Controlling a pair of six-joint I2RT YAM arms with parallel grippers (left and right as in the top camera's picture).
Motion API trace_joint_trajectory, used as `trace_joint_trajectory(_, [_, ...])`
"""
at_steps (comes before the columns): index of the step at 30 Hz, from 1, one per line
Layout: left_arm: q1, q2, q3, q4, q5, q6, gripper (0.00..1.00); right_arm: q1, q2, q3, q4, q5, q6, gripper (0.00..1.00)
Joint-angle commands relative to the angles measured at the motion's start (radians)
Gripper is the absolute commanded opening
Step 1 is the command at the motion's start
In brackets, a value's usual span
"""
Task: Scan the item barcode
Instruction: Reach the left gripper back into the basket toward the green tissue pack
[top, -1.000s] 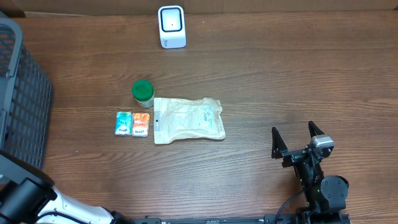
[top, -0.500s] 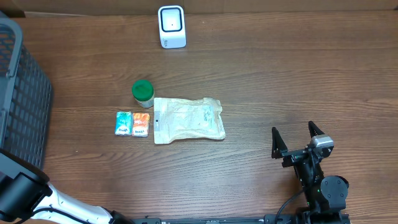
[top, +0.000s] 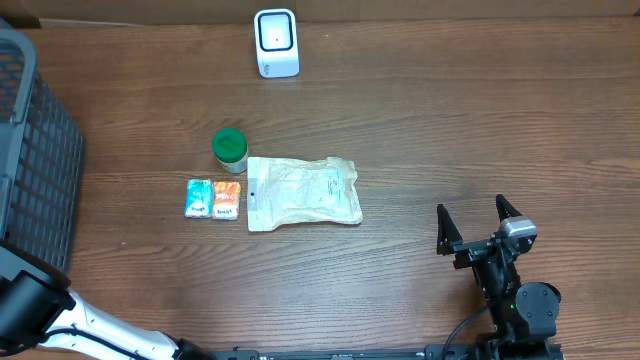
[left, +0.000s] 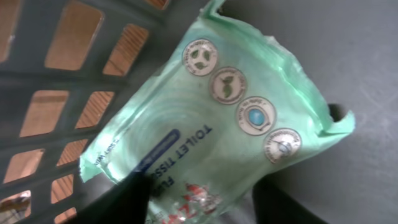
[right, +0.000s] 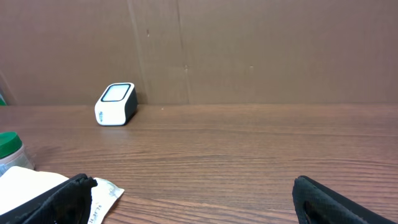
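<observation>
My left claw (left: 202, 190) straddles the toilet tissue pack (left: 211, 118) in the basket (left: 62, 81); can't tell if it's gripping. My right claw (top: 470, 206) sits open, well away.

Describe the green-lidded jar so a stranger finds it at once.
Start at the wooden table and find the white bag near its middle. The jar stands by the bag's far left corner. It alone is round, green-lidded; the small packets nearby are flat.
</observation>
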Motion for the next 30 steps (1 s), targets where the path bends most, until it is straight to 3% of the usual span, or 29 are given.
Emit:
trace_joint_trajectory(1, [0.005, 0.022, -0.003, 0.004, 0.009, 0.009, 0.33, -0.003, -0.01, -0.011, 0.005, -0.006, 0.006, 1.0])
trace_joint_trajectory(4, [0.005, 0.022, -0.003, 0.001, 0.039, 0.009, 0.06, -0.003, -0.01, -0.011, 0.005, -0.006, 0.006, 1.0])
trace_joint_trajectory(5, [0.005, 0.022, -0.003, -0.003, 0.051, 0.01, 0.04, -0.003, -0.01, -0.011, 0.005, -0.006, 0.006, 1.0])
trace_joint_trajectory(10, [-0.009, 0.02, -0.003, -0.043, 0.06, 0.006, 0.04, -0.003, -0.01, -0.011, 0.005, -0.006, 0.006, 1.0])
trace_joint_trajectory(16, [-0.052, -0.037, -0.002, -0.056, 0.073, -0.083, 0.04, -0.003, -0.01, -0.011, 0.005, -0.006, 0.006, 1.0])
trace_joint_trajectory(30, [-0.161, -0.403, -0.001, 0.013, 0.126, -0.205, 0.04, -0.003, -0.01, -0.011, 0.005, -0.006, 0.006, 1.0])
